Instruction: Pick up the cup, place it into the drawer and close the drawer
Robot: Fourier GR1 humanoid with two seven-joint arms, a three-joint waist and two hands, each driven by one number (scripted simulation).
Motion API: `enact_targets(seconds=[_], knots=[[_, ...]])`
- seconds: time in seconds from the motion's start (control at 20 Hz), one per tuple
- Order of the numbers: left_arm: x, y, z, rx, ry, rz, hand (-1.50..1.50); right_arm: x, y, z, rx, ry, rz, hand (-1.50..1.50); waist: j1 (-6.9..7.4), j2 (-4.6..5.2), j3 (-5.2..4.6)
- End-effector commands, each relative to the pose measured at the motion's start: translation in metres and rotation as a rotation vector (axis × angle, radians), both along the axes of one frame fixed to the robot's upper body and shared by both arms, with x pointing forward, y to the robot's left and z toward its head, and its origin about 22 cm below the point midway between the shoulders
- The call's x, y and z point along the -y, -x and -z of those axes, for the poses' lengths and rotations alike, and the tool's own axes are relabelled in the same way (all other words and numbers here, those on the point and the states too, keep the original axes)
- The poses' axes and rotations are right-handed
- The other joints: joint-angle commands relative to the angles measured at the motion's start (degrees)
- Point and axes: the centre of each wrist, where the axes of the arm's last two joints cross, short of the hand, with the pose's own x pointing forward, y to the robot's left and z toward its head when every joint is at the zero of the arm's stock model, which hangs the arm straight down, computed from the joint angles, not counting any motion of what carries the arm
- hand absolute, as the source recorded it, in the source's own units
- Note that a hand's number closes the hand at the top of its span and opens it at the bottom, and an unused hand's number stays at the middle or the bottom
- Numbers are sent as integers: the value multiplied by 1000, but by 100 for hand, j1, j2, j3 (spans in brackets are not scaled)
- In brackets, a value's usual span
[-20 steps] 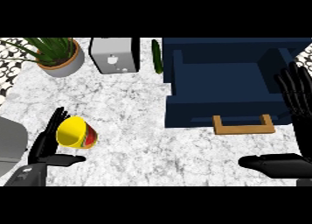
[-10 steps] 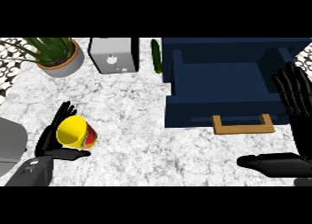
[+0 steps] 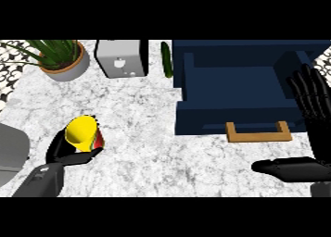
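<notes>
The yellow cup [image 3: 81, 133] is held in the curled left hand [image 3: 66, 152], well left of the open blue drawer [image 3: 231, 85]. The right hand [image 3: 311, 115] is kept open beside the drawer's right edge.

No readable text, label, brand, number or sign anywhere in view, except a white apple-shaped logo on the grey boxy appliance. Checked surface by surface:

- Yellow cup with a red band [image 3: 82, 134], at 8 o'clock: plain, no print.
- Open dark blue drawer with a wooden handle [image 3: 232, 81], at 2 o'clock: bare panels.
- Grey boxy appliance [image 3: 121, 57], at 11 o'clock: a white apple-shaped logo on its face, and a small pale mark too small to tell if it is a symbol.
- Grey pot holding a green plant [image 3: 72, 69], at 10 o'clock: unmarked.
- White marbled counter [image 3: 147, 139]: veining only.
</notes>
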Motion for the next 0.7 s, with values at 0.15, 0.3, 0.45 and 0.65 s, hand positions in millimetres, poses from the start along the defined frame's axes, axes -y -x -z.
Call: enact_targets(seconds=[0.15,0.3,0.45,0.65], knots=[[26,-7,3,110,269,141,150,4,1,2,-15,15,5,-150,-10,-1,-6],[30,-7,3,127,307,146,150,4,3,0,-11,16,6,-150,-8,-12,-4],[16,-4,-1,200,273,133,150,0,5,-5,-6,17,14,-150,20,-23,-3],[9,-11,-8,280,230,-71,150,10,-7,-4,5,21,31,-150,50,2,0]])
